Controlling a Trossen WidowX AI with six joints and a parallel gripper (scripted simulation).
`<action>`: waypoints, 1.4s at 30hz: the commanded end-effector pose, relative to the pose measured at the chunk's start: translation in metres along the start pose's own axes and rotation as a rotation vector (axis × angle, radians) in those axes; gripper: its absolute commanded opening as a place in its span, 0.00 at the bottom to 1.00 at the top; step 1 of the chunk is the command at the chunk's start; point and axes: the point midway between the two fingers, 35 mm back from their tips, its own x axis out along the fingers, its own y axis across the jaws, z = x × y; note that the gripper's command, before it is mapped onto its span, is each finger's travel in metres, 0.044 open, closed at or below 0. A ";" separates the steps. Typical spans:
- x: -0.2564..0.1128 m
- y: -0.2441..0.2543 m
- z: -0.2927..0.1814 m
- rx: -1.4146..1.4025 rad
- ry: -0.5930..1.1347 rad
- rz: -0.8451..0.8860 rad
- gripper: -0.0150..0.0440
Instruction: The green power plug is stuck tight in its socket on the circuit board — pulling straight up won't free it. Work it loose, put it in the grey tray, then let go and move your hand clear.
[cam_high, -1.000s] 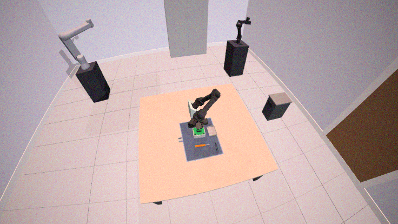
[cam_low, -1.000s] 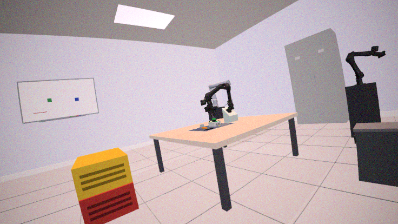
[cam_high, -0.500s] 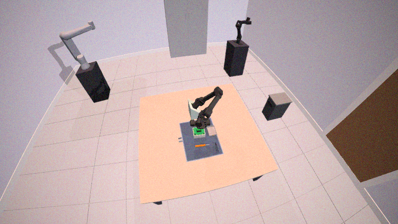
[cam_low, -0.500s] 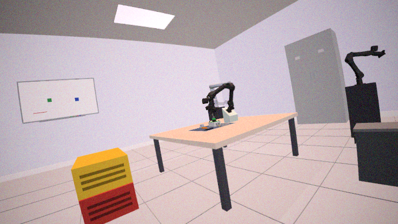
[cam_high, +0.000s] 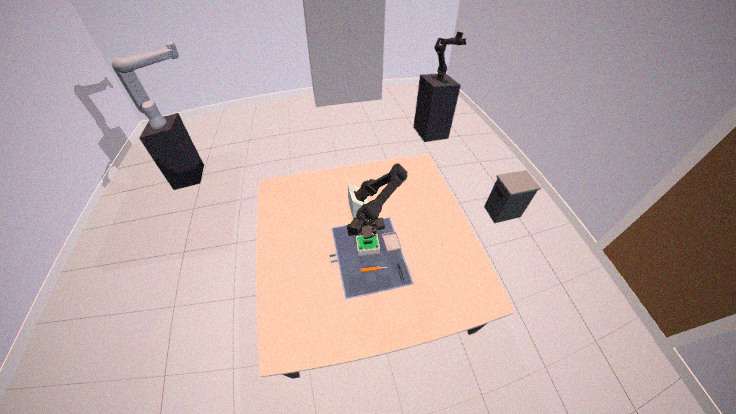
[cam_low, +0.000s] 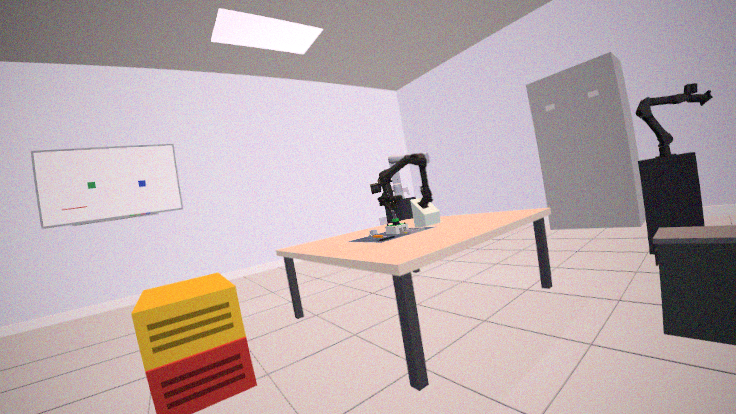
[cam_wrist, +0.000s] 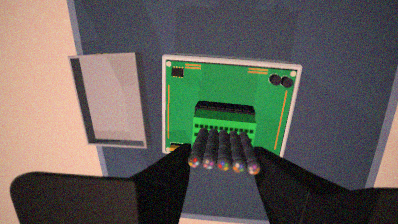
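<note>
Gripper closed on the green power plug, over the circuit board.
The gripper (cam_high: 368, 234) (cam_low: 394, 220) (cam_wrist: 221, 152) grips the green plug (cam_wrist: 224, 125) between its fingers; the plug is still seated in the black socket (cam_wrist: 225, 107). Beneath the gripper lies the circuit board (cam_high: 368, 248) (cam_low: 395, 229) (cam_wrist: 225, 80); beside it, near the gripper, sits the grey tray (cam_high: 391, 241) (cam_wrist: 111, 100), without the plug.

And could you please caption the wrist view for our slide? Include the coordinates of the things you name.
Black gripper (cam_wrist: 221, 152) clamped on a green power plug (cam_wrist: 224, 125), open grey tray (cam_wrist: 142, 100) alongside.
</note>
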 end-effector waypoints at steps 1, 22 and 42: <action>-0.014 0.000 -0.001 0.027 -0.024 -0.051 0.25; 0.003 0.004 0.000 0.027 -0.022 -0.125 0.25; 0.013 0.003 0.000 0.027 -0.022 -0.125 0.68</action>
